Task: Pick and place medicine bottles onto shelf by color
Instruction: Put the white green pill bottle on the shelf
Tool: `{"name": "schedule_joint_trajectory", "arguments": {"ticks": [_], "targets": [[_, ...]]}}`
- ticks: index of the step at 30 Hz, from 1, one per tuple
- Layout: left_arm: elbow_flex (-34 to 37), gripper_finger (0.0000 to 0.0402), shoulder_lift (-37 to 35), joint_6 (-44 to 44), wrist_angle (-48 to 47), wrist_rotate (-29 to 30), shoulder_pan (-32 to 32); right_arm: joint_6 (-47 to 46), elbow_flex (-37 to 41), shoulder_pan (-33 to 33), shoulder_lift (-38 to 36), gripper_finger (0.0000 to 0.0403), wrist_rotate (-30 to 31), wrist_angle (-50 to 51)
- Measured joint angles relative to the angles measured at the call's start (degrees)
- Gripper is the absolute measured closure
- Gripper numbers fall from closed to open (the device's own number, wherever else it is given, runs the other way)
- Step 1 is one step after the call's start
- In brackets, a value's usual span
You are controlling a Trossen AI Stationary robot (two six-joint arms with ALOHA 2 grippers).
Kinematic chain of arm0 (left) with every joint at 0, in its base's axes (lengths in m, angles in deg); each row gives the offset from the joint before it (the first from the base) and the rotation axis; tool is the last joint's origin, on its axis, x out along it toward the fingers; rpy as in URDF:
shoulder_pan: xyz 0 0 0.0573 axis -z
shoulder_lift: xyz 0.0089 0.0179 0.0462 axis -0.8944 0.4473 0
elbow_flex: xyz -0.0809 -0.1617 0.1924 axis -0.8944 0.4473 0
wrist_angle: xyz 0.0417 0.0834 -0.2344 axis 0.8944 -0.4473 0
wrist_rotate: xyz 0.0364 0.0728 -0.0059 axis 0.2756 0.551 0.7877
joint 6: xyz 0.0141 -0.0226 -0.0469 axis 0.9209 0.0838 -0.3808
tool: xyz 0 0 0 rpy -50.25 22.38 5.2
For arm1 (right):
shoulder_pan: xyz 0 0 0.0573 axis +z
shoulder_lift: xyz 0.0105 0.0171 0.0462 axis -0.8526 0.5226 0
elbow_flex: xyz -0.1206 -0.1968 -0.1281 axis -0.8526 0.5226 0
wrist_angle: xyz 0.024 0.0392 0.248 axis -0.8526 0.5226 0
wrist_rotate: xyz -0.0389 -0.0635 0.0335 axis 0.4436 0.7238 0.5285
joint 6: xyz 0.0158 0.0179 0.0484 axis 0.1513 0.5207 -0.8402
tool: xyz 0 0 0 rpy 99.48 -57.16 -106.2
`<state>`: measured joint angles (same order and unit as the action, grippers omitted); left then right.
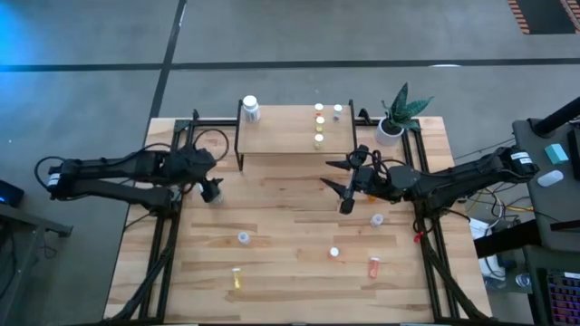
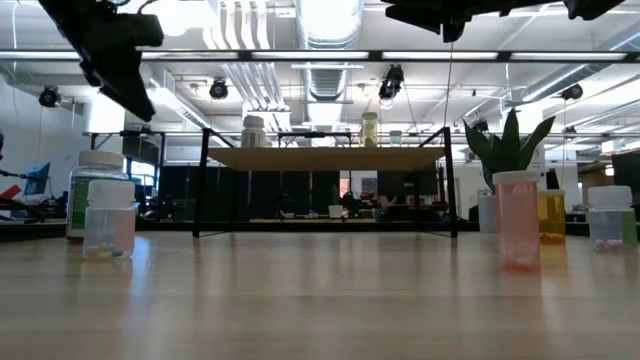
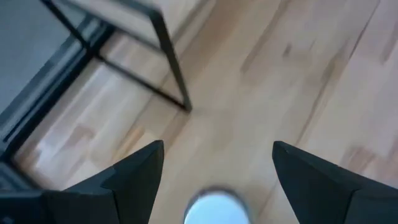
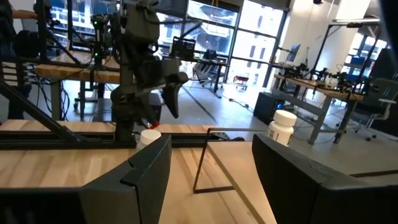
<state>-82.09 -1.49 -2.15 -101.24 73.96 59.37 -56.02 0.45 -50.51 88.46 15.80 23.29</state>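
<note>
The right tool [image 4: 208,180] shows its two dark fingers [image 4: 134,180] parted, with nothing between them, over the light wooden desk [image 4: 56,168]. Across the desk the left tool [image 4: 163,93] hangs open just above a white-capped bottle [image 4: 148,137]. A larger white bottle [image 4: 283,126] stands on the shelf [image 4: 249,138], whose thin black leg [image 4: 202,163] reaches the desk

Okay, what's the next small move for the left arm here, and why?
Probably lower the left gripper straight down and close. Its jaws are wide open above a white-capped bottle on the table, beside the shelf, and nothing is held yet. The right gripper waits open over the table.
</note>
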Motion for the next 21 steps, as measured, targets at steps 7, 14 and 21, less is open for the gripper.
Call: {"name": "schedule_joint_trajectory", "arguments": {"ticks": [7,14,21], "targets": [[0.1,0.0118,4.8,-2.7,-5.6,-8.5,-0.1,0.3,0.0,0.1,0.2,0.0167,-2.0,0.1],[-1.5,0.0118,8.5,-3.0,-13.2,-8.7,-0.9,-1.6,0.0,0.2,0.3,0.0095,-2.0,0.0],[-2.7,0.0118,8.5,-2.8,-12.7,-8.6,-3.0,-3.2,0.0,0.2,0.3,0.0049,-2.0,0.1]]}}
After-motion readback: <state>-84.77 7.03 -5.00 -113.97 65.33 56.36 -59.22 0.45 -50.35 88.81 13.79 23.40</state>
